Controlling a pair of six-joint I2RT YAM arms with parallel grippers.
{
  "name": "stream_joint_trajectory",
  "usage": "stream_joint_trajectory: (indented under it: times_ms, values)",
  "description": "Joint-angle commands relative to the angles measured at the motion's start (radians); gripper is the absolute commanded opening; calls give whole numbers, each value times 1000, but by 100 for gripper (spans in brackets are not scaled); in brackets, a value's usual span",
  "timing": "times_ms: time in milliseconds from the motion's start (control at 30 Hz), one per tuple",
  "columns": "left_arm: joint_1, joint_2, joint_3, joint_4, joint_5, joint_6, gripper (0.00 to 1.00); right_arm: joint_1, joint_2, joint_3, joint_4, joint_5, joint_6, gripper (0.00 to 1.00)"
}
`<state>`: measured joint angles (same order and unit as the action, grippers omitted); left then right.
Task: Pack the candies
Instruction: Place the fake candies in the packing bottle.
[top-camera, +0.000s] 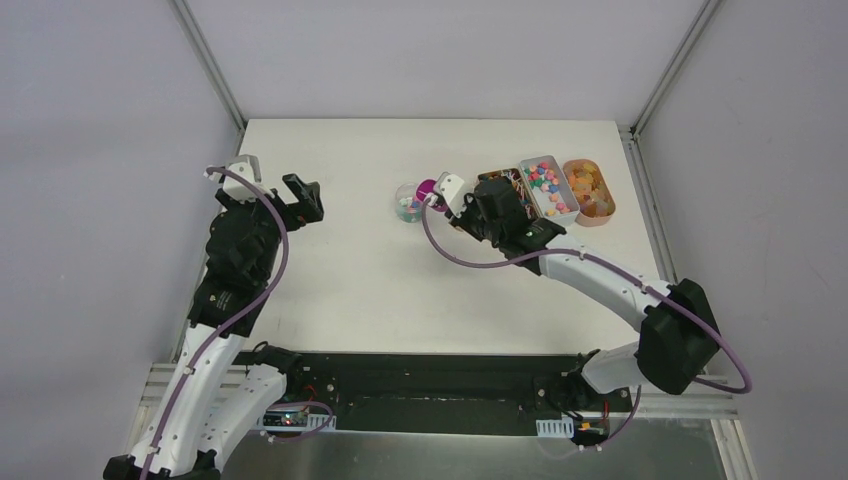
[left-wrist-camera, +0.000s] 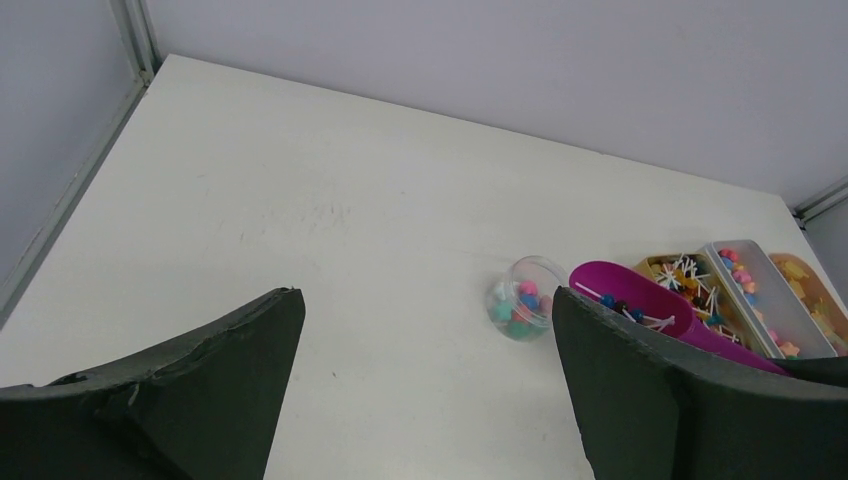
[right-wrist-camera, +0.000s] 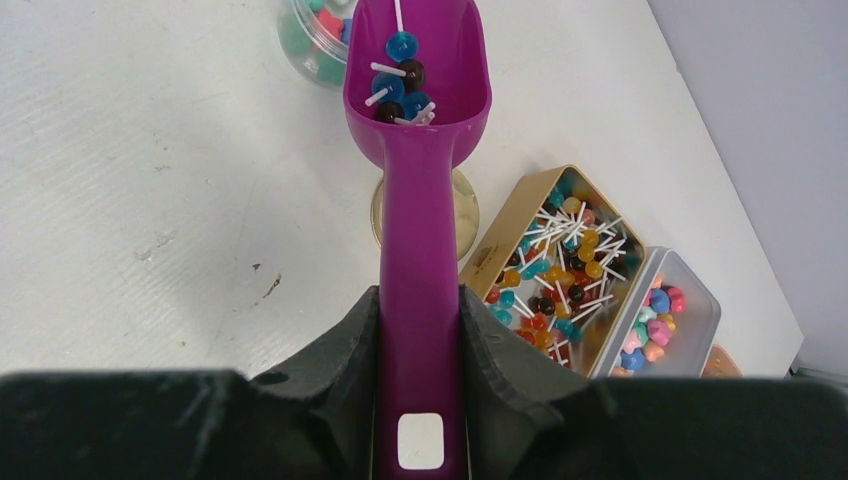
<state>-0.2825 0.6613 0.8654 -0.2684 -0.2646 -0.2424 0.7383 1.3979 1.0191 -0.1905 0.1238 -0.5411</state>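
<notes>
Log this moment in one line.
right hand: shut on scoop | scoop: holds lollipops, tip by jar | left hand: open, empty

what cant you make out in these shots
Right wrist view: jar cut off by the top edge and covered by the scoop; fill level unclear.
Top view: scoop's load too small, partly behind the right gripper.
Left wrist view: orange tray cut off at the right edge, contents too small.

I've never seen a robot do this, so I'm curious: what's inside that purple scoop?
In the bowl of the purple scoop lie a few small lollipops, blue and dark brown, with white sticks. Anything beneath them is hidden.
</notes>
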Motion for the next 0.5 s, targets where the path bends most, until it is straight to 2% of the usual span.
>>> stream_joint_trajectory:
  times_ms: [0, 467]
  values:
    - [-9, -33, -9, 34, -37, 16, 99, 14, 38, 90, -9, 30, -20, 0]
    - [-11, -43, -8, 33, -45, 20, 99, 55, 162, 205, -111, 113, -34, 0]
